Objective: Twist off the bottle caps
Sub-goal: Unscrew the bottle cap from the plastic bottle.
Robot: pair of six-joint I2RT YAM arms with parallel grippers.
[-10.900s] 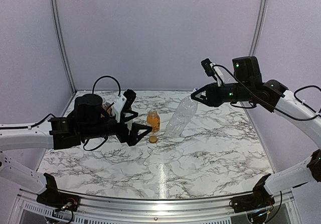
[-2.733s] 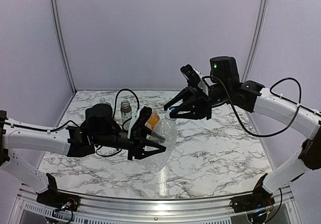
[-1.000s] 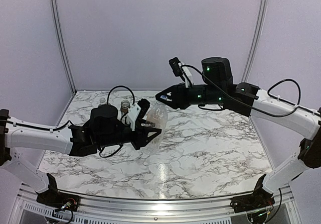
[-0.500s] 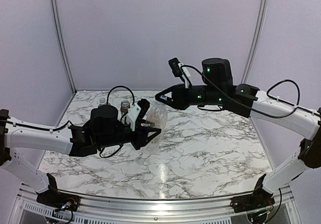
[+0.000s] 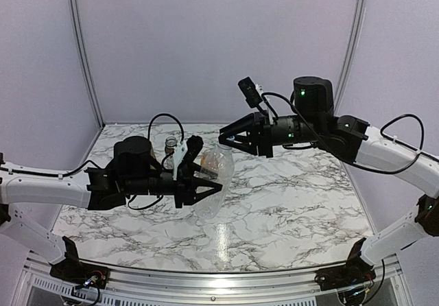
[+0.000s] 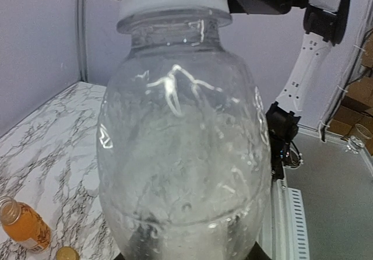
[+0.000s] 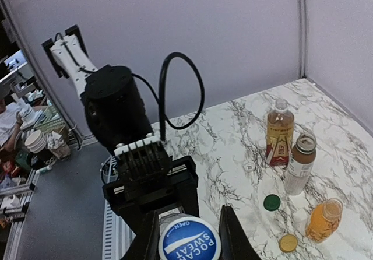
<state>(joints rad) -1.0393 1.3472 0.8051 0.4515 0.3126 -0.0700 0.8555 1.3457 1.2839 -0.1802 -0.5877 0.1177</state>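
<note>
White-and-blue cap [image 7: 189, 242], "POCARI SWEAT" on top, sits on the neck of the tall clear bottle [image 5: 214, 182]. Right gripper [image 5: 224, 141] is clamped onto it, one finger each side in the wrist view. Left gripper [image 5: 206, 170] is grasping the bottle round its lower body, holding it tilted, up off the marble table [image 5: 288, 203], neck twd the right arm. On the table behind the left arm: amber tea bottle [image 7: 280, 133] w/ red label, short bottle [image 7: 299, 165] w/ white label just beside it, orange juice bottle [image 7: 324, 219] near both. Loose on the marble: dark green cap [image 7: 271, 202], orange cap [image 7: 286, 243], small white cap [image 7: 249, 167].
</note>
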